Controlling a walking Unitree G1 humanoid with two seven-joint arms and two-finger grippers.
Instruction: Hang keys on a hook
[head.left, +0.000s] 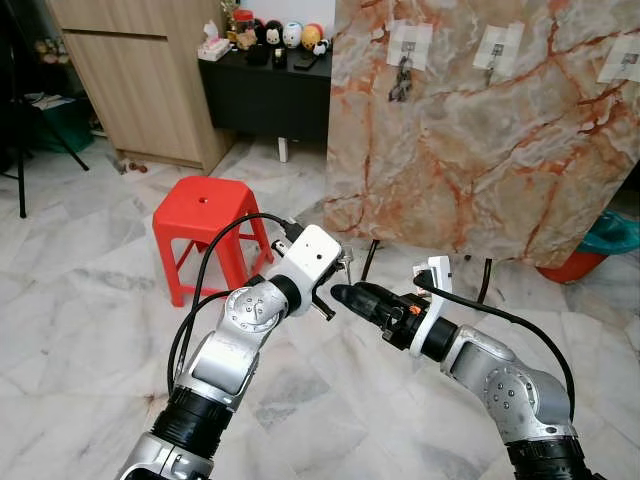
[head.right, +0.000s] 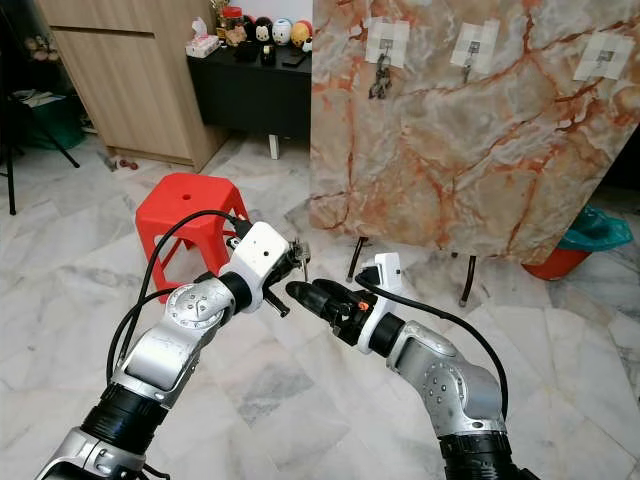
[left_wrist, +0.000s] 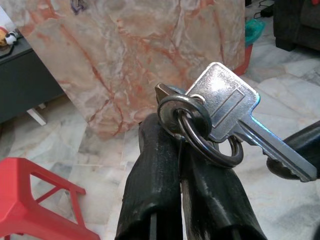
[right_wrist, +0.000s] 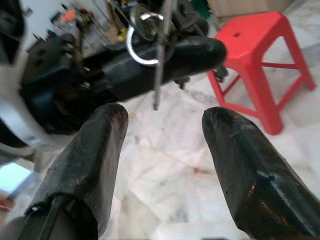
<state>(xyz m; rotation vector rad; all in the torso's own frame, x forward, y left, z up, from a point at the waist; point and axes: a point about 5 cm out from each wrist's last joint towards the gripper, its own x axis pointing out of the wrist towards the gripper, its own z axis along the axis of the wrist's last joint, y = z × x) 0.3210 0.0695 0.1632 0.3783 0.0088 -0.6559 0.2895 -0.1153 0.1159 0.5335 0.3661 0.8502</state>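
Note:
A silver key on a metal ring is clamped at the tips of my left gripper, which is shut on the ring. In the eye views the keys hang at the left gripper's tip, low in front of the marble board. My right gripper points at them from the right, just below, with its fingers open and apart from the keys. The board carries three white hook pads: one with another bunch of keys, one in the middle and one at the right edge.
A red plastic stool stands on the marble floor, left of my arms. A black cabinet with figurines and a wooden cupboard stand behind. An orange and teal basin sits beside the board's right foot.

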